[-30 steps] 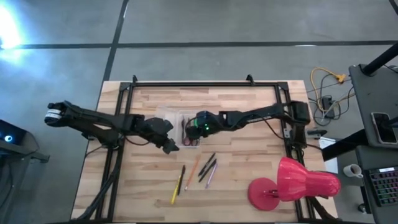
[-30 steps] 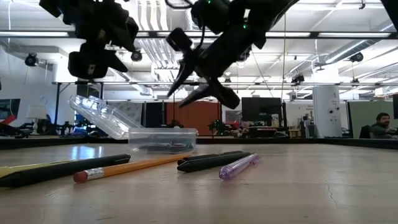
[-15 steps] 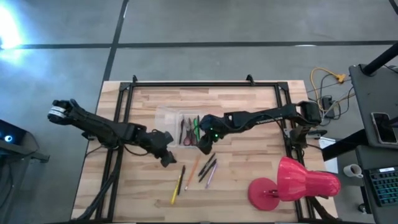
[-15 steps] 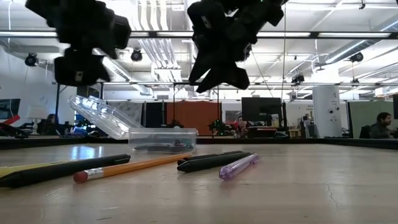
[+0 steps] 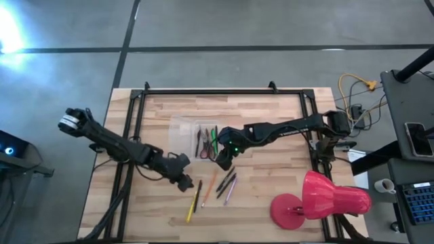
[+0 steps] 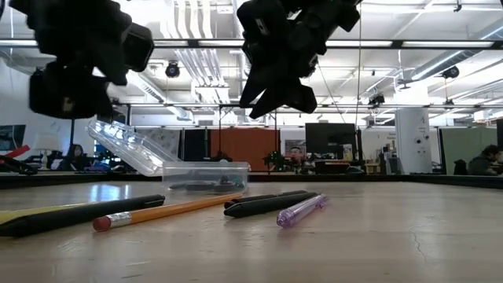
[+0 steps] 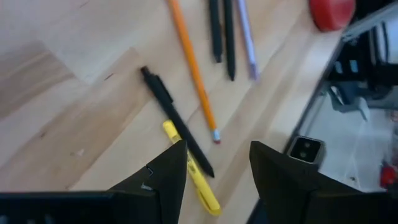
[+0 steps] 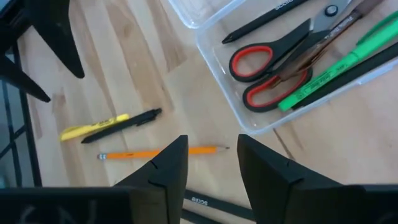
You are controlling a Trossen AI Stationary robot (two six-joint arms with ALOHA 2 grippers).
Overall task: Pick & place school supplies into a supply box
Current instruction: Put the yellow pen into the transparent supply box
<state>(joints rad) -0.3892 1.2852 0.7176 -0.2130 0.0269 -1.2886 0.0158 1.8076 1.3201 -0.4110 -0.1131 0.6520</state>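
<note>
left gripper (image 5: 184, 181): fingers apart, empty, just beside the black pen (image 7: 177, 122) | right gripper (image 5: 224, 160): fingers apart, empty, next to the supply box (image 5: 192, 140) | scissors (image 8: 273, 66) lie in the box

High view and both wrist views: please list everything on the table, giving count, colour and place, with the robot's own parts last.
supply box: one, clear plastic, table centre, lid open.
scissors: one pair, red-handled, inside the box.
green pen: one, inside the box beside the scissors.
black pens in box: two, inside the box.
yellow highlighter: one, loose on the table in front of the box.
black pen: one, loose, alongside the highlighter.
orange pencil: one, loose.
two dark pens: two, loose, side by side.
lilac pen: one, loose, beside the dark pens.
lamp: one, red, front right corner.
left hand: open, over the loose pens.
right hand: open, at the box's front edge.
</note>
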